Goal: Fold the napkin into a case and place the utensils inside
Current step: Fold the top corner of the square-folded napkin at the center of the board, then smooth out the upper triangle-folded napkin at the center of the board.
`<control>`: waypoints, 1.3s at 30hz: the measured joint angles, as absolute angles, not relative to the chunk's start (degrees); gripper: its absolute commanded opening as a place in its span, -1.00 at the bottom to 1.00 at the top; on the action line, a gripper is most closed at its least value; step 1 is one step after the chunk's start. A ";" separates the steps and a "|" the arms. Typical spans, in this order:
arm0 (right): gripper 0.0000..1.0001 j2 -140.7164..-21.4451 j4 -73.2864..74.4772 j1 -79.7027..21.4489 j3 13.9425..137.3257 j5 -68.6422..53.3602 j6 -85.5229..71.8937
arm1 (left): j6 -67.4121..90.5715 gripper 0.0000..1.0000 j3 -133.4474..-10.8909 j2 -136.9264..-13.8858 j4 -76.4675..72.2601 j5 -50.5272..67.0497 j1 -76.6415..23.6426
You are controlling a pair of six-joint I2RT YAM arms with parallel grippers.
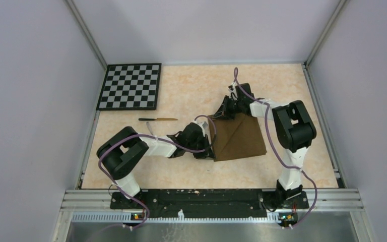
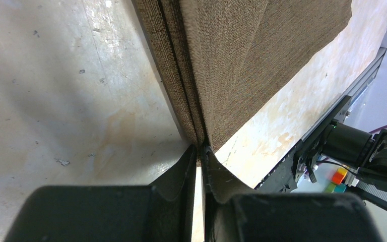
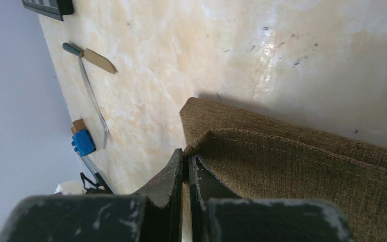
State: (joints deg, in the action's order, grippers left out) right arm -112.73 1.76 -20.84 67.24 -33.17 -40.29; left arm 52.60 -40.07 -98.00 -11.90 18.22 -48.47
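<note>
The dark brown napkin (image 1: 239, 138) lies folded over itself in the middle of the table, with a diagonal crease across it. My left gripper (image 1: 209, 151) is shut on its near-left edge; the left wrist view shows stacked cloth layers (image 2: 216, 75) pinched between the tips (image 2: 200, 149). My right gripper (image 1: 220, 115) is shut on its far-left corner; the right wrist view shows a folded corner (image 3: 282, 156) in the tips (image 3: 186, 159). The knife (image 1: 157, 119) lies to the left, also in the right wrist view (image 3: 89, 55) beside the thin grey utensil (image 3: 93, 98). No slim case shows.
A black-and-white checkerboard (image 1: 130, 86) lies at the far left. A small blue toy brick (image 3: 83, 141) sits near the table's left rail in the right wrist view. Metal rails border the table left, right and front (image 1: 211, 194).
</note>
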 measured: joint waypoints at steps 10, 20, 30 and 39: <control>-0.53 -113.71 3.09 -20.86 68.25 -32.64 -39.97 | 52.56 -0.65 -40.36 -97.95 -11.31 18.13 -48.47; 0.10 -110.96 11.11 -19.99 75.05 -31.44 -32.47 | 51.11 -0.17 -40.16 -92.71 -3.55 15.44 -48.90; -0.35 -98.30 9.93 -8.12 65.30 -37.47 -27.86 | 46.22 -0.52 -42.57 -87.92 11.51 13.63 -48.77; -0.49 -104.88 6.09 -7.03 63.72 -41.39 -28.64 | 45.04 -0.63 -57.52 -100.14 5.23 21.93 -48.75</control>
